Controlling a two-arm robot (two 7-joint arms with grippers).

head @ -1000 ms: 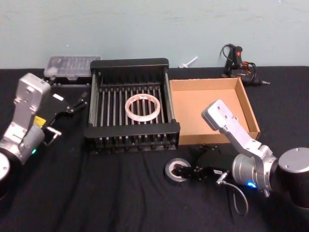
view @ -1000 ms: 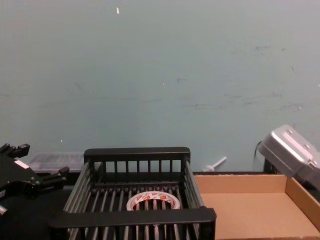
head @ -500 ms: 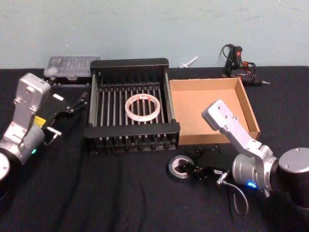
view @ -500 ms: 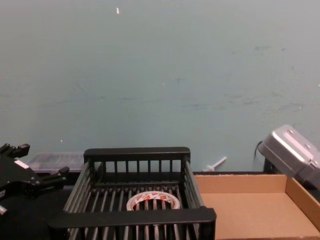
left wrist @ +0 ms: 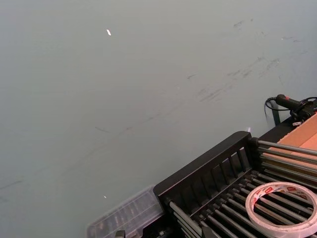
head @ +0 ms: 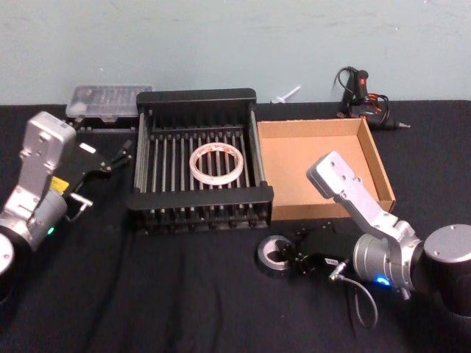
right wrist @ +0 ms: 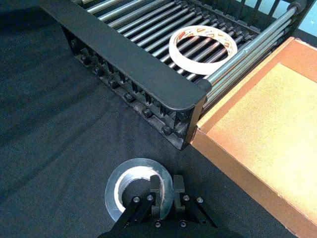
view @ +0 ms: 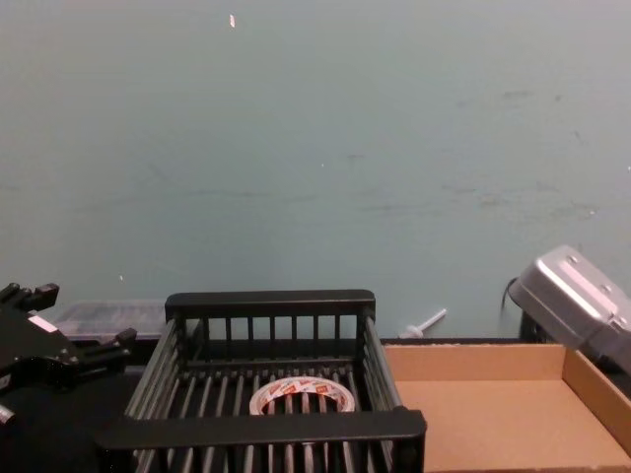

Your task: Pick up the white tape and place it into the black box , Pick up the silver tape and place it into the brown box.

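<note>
Right gripper (right wrist: 162, 191) pinched narrow on wall of dark grey duct-tape roll (right wrist: 130, 186), lying on black cloth before tan cardboard tray (head: 313, 158); whitish red-printed tape roll (head: 217, 163) flat inside black slatted crate (head: 199, 197); left gripper (head: 121, 154) parked beside crate, fingers wide open

No words, brands or numbers can be read. Red printed marks are seen on the inner ring of the white tape (right wrist: 201, 42), which lies in the black box (right wrist: 130, 58), beyond the right gripper (right wrist: 162, 194), but the marks are too small and blurred to be made out as letters.
</note>
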